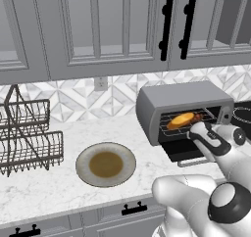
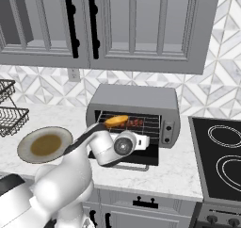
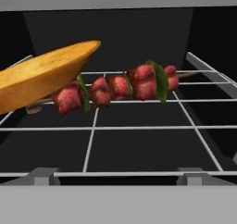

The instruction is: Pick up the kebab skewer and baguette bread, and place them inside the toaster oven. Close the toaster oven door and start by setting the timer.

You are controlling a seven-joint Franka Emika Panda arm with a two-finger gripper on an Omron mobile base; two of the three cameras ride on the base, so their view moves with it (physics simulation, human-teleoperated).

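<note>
Jaws wide open, gripping nothing, hand at the mouth of the oven (image 2: 134,110). Skewer (image 3: 115,86) and bread (image 3: 44,75) both inside on the wire rack (image 3: 139,128), bread overlapping the skewer's left end. Door (image 2: 129,157) down, plate (image 1: 106,164) bare on the counter (image 1: 44,187).

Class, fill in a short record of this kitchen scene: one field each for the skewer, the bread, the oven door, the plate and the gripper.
kebab skewer: lying on the wire rack inside the toaster oven
baguette bread: also in the oven, overlapping one end of the skewer
toaster oven door: folded down, open
plate: on the counter, no food on it
gripper: at the oven mouth, open, holding nothing
</note>
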